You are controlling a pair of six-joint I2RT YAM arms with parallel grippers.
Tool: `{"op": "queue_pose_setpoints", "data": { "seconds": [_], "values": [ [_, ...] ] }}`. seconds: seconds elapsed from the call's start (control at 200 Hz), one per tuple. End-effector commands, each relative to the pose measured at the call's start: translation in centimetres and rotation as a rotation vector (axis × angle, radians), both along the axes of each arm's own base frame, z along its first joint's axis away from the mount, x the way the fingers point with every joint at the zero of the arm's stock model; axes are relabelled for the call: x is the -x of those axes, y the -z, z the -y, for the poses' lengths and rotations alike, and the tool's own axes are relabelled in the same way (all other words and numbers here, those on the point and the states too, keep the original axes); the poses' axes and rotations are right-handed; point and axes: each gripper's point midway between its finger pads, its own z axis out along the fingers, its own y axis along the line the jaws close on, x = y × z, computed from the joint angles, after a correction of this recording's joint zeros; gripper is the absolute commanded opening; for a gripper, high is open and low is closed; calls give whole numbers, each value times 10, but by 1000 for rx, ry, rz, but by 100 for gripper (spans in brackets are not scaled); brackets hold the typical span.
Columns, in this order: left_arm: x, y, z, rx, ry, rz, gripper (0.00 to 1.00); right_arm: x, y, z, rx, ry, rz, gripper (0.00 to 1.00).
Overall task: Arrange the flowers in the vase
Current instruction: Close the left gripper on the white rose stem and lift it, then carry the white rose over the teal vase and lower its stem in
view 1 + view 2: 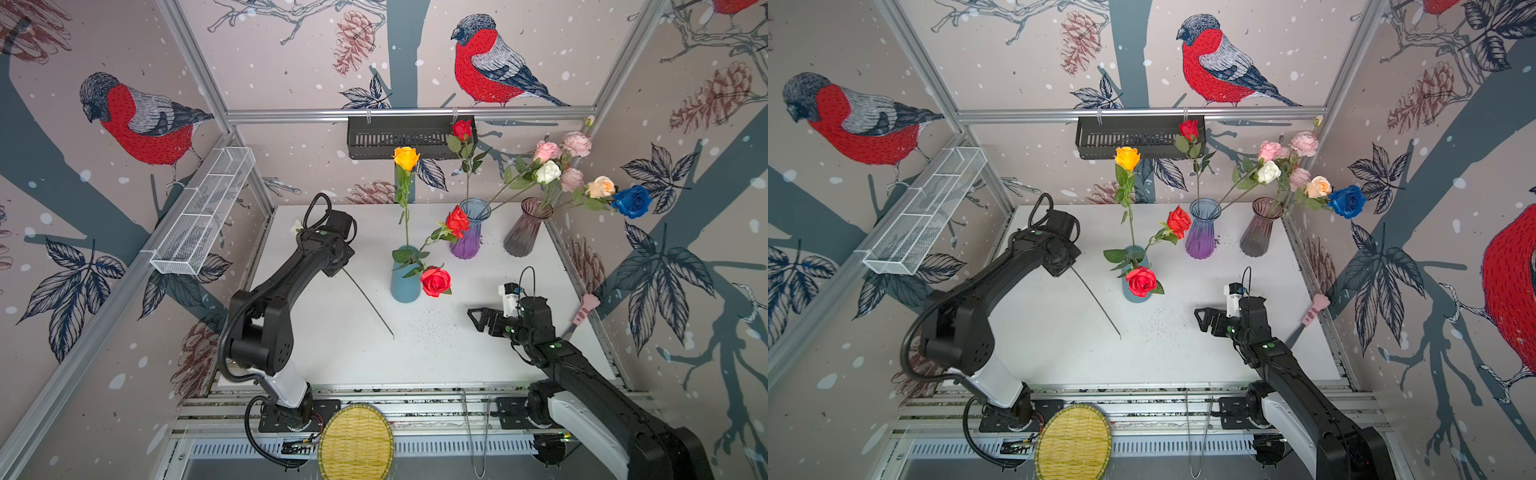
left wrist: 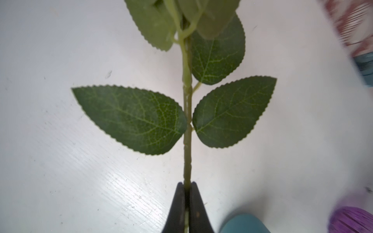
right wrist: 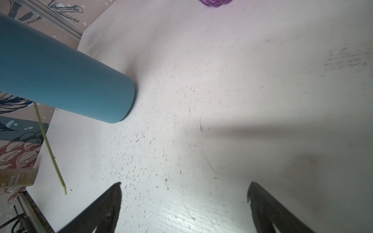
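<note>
We logged a scuffed white tabletop (image 1: 436, 353). The left arm (image 1: 291, 270) reached over its far left part; the right arm (image 1: 582, 365) sat low at the near right.

Three vases stood upright: a blue vase (image 1: 405, 286) mid-table, with a purple vase (image 1: 466, 243) and a smoky vase (image 1: 524, 235) farther back.

We found the flowers (image 1: 547, 171) mostly vased. An orange rose (image 1: 406, 158) and two red roses (image 1: 435, 281) sat in the blue vase. A tall red rose (image 1: 462, 129) stood in the purple one. A blue rose (image 1: 632, 201) leaned from the smoky one.

The left jaws were clenched on one green stem (image 2: 187, 161), below its leaves (image 2: 133, 119). Its free end slanted out left of the blue vase, apart from it. We could not tell whether the tip touched down.

The right jaws stood released, with nothing between them.
</note>
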Motion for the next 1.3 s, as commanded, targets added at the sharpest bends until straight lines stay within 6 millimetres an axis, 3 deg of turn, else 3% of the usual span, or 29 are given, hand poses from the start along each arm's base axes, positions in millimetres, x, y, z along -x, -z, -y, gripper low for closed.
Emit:
{"op": "queue_pose_setpoints", "data": {
  "seconds": [0.0,0.105,0.245,0.34,0.505,0.605,0.751,0.766,1.026,1.296],
  "values": [
    [-15,-75,-5,-35,76,306,0,-2,-5,-1,-6,-2,26,98],
    [-7,-163,9,-15,240,686,0,-2,-5,-2,-6,-3,28,98],
    [37,-261,26,-19,412,1130,0,-3,-5,-1,-1,1,30,98],
    [64,-309,41,-27,538,1332,0,-3,-4,-1,2,4,30,98],
    [96,-354,65,-17,674,1547,0,-3,-5,0,3,7,31,98],
    [107,-369,79,-29,737,1625,0,-3,-5,0,2,8,34,98],
    [112,-372,91,22,786,1686,0,-3,-6,0,0,8,37,98],
    [110,-365,92,31,788,1676,0,-3,-7,0,0,7,38,98],
    [102,-352,102,75,781,1671,0,-2,-7,-1,-2,4,42,98],
    [98,-345,110,70,791,1688,0,-2,-8,-1,-2,2,45,98]
  ]
}}
